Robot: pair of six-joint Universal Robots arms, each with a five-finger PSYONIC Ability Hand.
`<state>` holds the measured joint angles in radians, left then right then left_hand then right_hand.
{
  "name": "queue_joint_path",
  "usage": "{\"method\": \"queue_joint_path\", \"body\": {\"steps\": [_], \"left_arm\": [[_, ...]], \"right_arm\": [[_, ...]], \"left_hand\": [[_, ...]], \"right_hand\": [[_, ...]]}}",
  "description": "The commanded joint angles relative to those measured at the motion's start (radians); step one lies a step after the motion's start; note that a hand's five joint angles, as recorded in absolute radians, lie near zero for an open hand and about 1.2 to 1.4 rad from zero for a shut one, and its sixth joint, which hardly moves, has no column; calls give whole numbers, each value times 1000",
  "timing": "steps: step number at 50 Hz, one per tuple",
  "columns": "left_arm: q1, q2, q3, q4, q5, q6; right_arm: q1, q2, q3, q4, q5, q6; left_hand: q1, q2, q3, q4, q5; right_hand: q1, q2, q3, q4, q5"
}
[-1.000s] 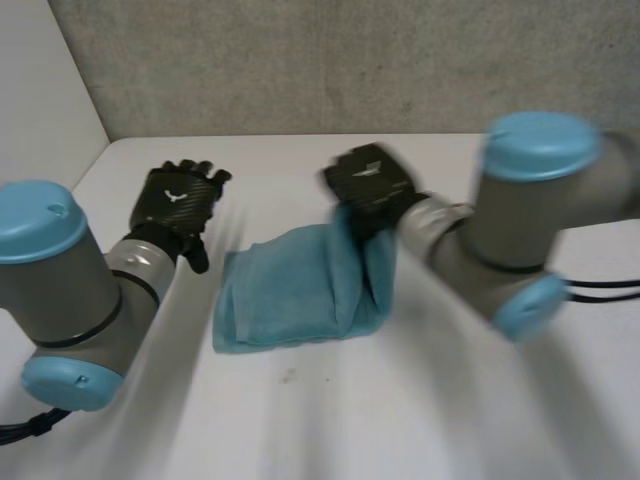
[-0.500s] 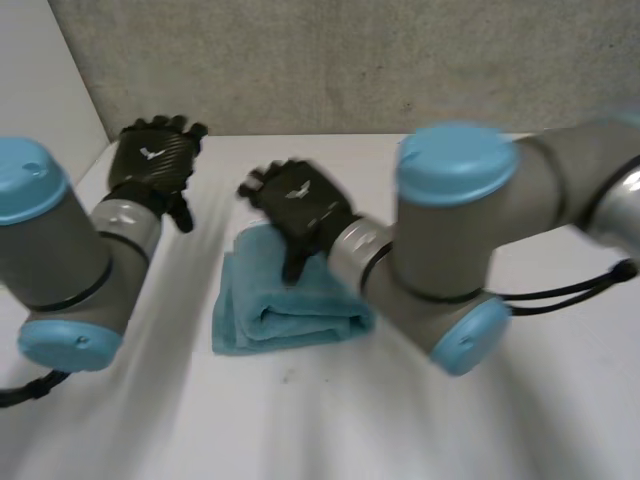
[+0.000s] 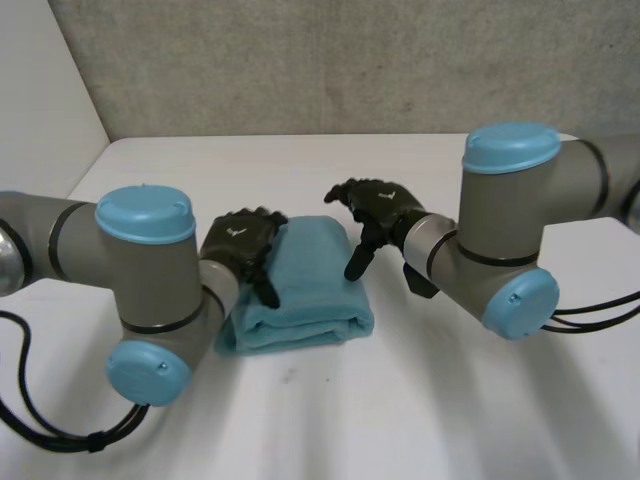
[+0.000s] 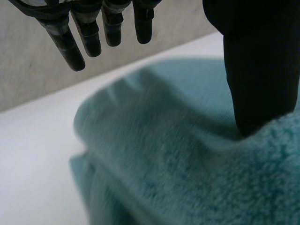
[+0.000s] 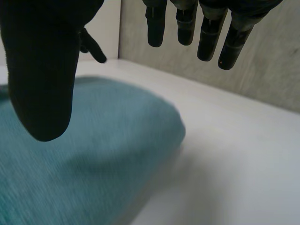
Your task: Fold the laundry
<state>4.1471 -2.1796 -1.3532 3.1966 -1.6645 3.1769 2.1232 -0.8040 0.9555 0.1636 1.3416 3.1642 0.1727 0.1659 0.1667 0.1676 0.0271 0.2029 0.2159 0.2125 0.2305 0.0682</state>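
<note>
The towel point(image 3: 312, 288) lies folded on the worktop point(image 3: 420, 400), left hand point(image 3: 243, 240) spread on one edge, right hand point(image 3: 380, 208) spread over the other; patting it flat looks next.

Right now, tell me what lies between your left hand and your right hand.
The folded teal towel, as the head view shows. The left hand rests on one side edge of it; the right hand hangs open by the opposite edge.
</note>
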Motion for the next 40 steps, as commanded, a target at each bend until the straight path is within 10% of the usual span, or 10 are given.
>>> {"method": "queue_joint_path", "body": {"steps": [1,15,40], "left_arm": [[67,-2,-50,-24,0,23],[56,90,-60,-61,3,54],[223,521,-23,-205,12,44]], "right_arm": [[6,114,-93,56,-16,-9],[9,138,-204,143,-9,-92],[-195,-555,187,-24,199,-184]], "left_hand": [[17,24,23,22,-12],[11,18,17,17,-17],[3,9,9,8,-26]], "right_hand": [[-28,-41,-38,-56,-68],[-28,-41,-38,-56,-68],[-28,-41,-38,-56,-68]]}}
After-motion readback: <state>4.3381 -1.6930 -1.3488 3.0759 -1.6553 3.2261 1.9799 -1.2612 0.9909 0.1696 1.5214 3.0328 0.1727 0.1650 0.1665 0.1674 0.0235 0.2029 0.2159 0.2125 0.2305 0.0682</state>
